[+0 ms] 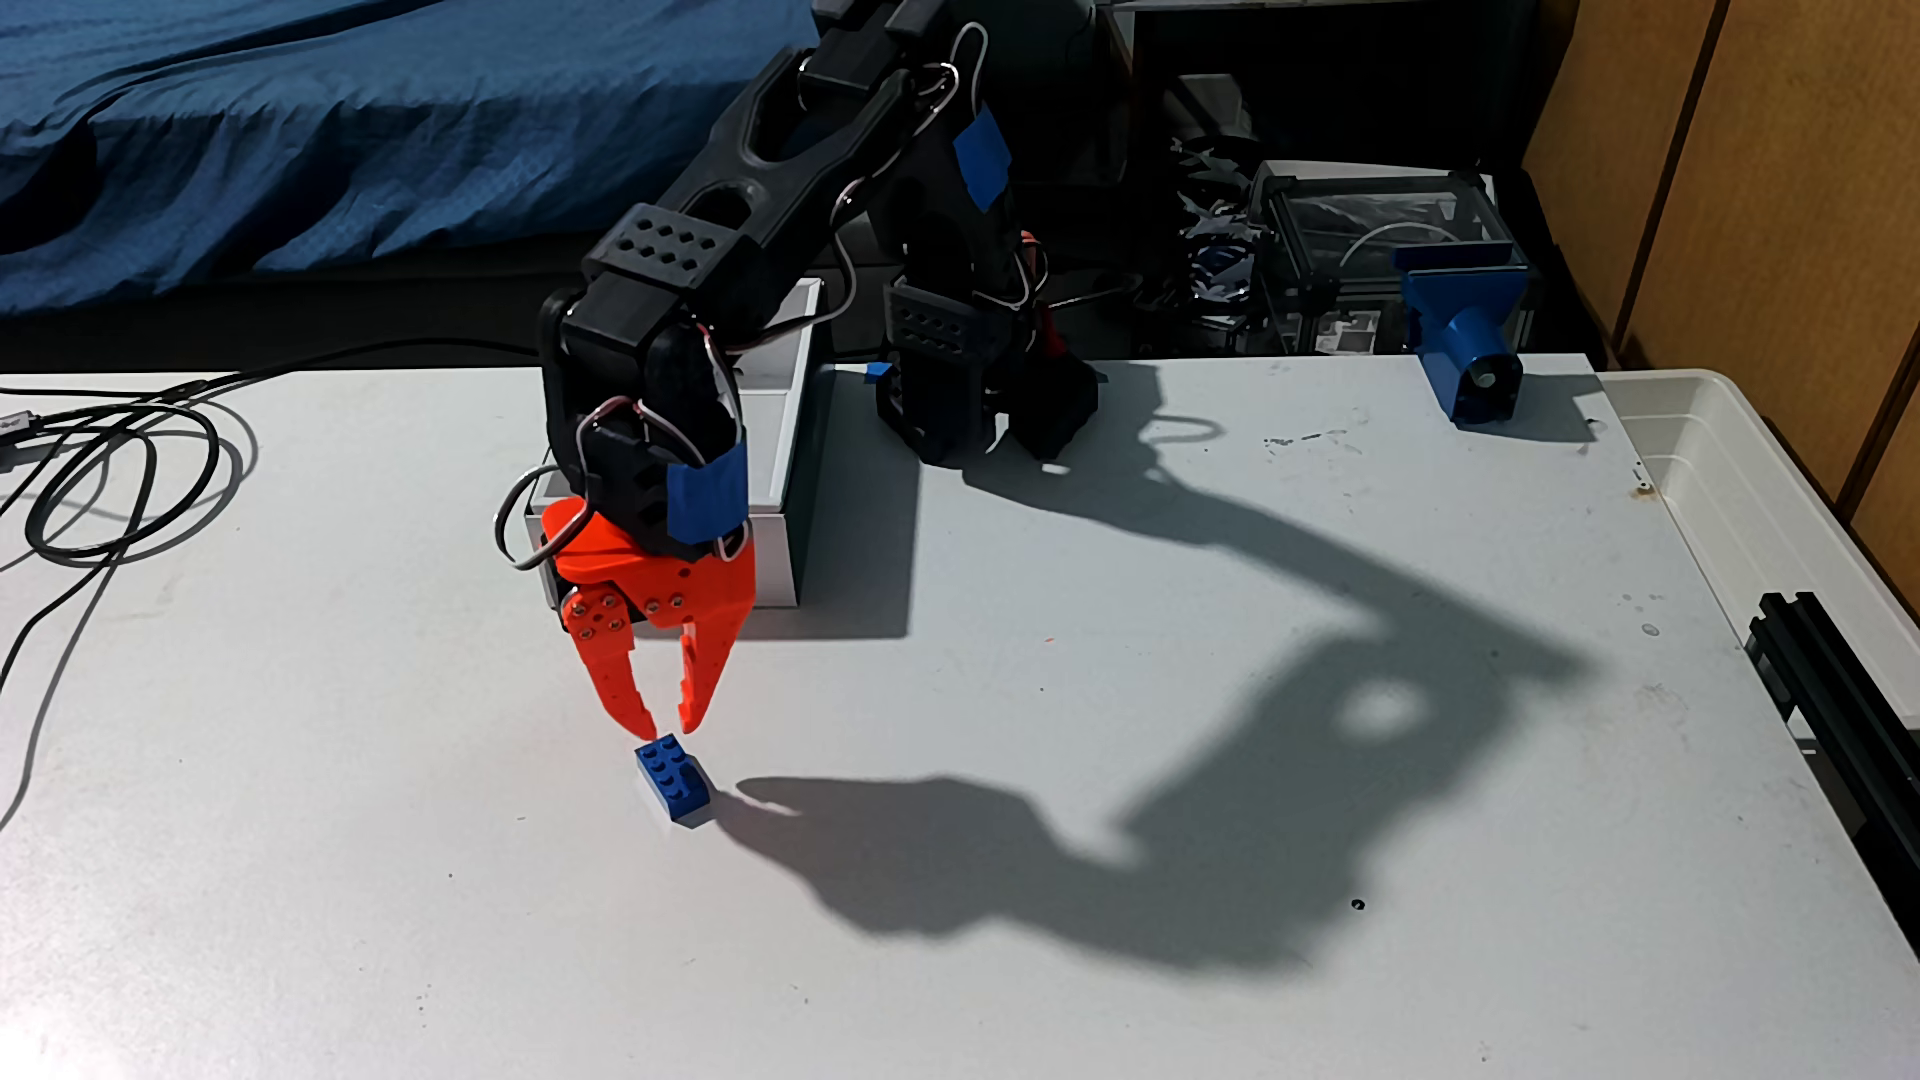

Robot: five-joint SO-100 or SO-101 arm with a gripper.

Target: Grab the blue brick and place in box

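A small blue brick (675, 781) with two rows of studs lies flat on the white table, left of centre in the fixed view. My orange gripper (670, 730) points down with its fingertips just above the brick's far end. Its fingers (621, 675) stand slightly apart and nothing sits between them. Whether the tips touch the brick I cannot tell. The white box (781, 467) stands behind the gripper, its open top largely covered by the black arm with blue tape.
Black cables (114, 467) loop at the table's left edge. A blue clamp-like mount (1465, 332) sits at the back right, a translucent tub (1787, 488) and a black rail (1839, 675) at the right. The arm's base (977, 395) stands to the right of the box.
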